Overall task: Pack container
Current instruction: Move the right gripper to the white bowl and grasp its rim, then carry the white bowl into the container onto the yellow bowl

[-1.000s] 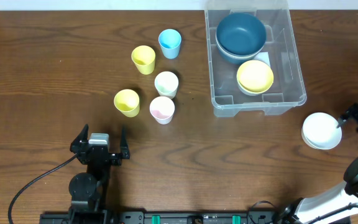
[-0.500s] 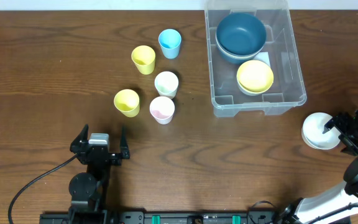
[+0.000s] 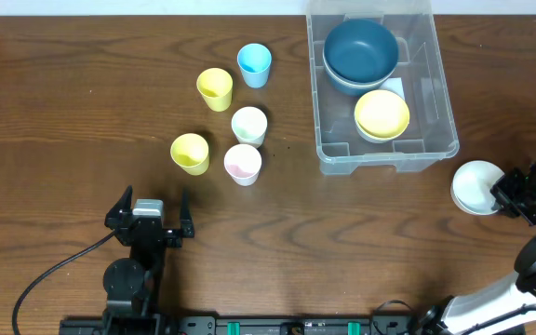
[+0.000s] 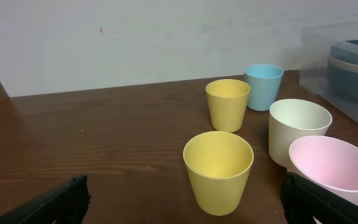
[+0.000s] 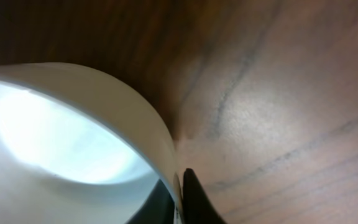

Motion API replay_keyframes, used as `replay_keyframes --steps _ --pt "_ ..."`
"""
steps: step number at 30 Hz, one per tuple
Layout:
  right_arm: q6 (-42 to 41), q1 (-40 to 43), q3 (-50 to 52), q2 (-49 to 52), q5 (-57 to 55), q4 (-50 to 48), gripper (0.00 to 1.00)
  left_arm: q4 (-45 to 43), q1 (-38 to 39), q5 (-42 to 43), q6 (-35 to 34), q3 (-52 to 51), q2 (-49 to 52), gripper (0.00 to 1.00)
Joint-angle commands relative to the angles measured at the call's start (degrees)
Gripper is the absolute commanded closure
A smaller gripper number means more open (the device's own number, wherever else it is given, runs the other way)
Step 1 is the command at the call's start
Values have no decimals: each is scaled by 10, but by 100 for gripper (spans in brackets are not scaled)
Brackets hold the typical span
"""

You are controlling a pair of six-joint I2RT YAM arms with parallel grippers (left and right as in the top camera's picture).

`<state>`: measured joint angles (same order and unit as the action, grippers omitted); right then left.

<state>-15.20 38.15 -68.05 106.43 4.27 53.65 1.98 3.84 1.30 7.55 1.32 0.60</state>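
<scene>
One white bowl [image 3: 473, 186] gripped, bin [image 3: 387, 157] waiting!
Right claw [image 3: 508, 193] nips its rim, lower right; left claw [image 3: 154, 196] gapes wide. Bowl looks light, stiff, slick: take its rim.

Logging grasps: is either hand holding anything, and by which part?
The right hand pinches the white bowl by its rim; the left hand holds nothing.

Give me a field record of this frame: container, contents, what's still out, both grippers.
container: large clear rectangular plastic bin, far right of the table
inside: dark blue round bowl; yellow round bowl
bowl outside: white round bowl, right of the bin
cups outside: yellow cups, blue cup, white cup, pink cup
left gripper: open, empty
right gripper: appears closed on the white bowl's rim
</scene>
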Motion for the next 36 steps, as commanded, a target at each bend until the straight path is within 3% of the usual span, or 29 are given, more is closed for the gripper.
replay_keyframes --steps 1,8,15,20,23,28,36 --pt "-7 13 1 -9 -12 -14 99 21 -3 -7 6 -11 -2 2" --pt "-5 41 -106 -9 21 37 99 21 -3 -7 6 -11 -2 2" --pt "20 31 -430 -9 177 215 99 21 -3 -7 6 -11 -2 2" --pt "26 -77 -605 -9 225 270 99 21 -3 -7 6 -11 -2 2" --pt "28 -163 -618 -9 196 266 98 21 -3 -7 6 -11 -2 2" --pt "-13 -285 -580 15 48 265 99 21 -3 -7 6 -11 -2 2" --pt "-16 -326 -491 71 32 232 99 21 -3 -7 6 -11 -2 2"
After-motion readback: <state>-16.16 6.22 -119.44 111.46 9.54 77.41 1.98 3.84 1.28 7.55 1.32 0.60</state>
